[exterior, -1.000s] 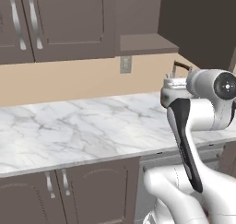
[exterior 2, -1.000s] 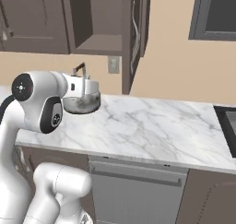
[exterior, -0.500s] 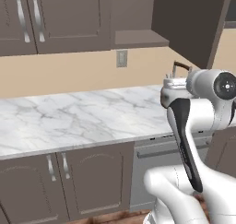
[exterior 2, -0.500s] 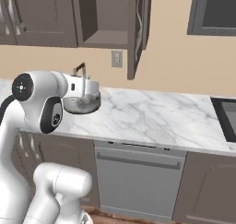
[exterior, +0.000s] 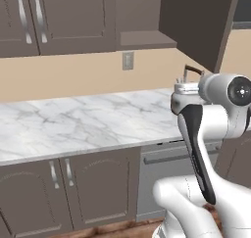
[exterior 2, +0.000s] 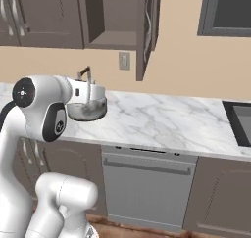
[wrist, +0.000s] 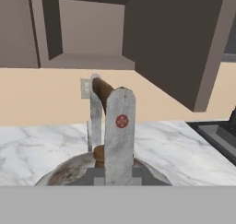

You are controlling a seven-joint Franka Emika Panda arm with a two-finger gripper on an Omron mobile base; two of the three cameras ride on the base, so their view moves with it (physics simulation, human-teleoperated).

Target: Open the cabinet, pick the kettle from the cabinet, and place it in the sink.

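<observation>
The gripper (wrist: 107, 126) is clamped on the grey upright of the kettle's (exterior 2: 87, 108) brown handle (wrist: 103, 90) — the kettle hangs above the marble counter (exterior 2: 162, 122). Behind it the cabinet (exterior 2: 115, 17) stands open, seemingly empty. The sink (exterior 2: 241, 122) lies well off to the right, at the counter's edge.

Ahead of our fingers (wrist: 120, 126) we see bare marble counter (exterior 2: 162, 122) running toward the sink (exterior 2: 240, 122). Above and ahead on that side, the cabinet (exterior 2: 117, 16) door (wrist: 179, 43) juts out over the way.
</observation>
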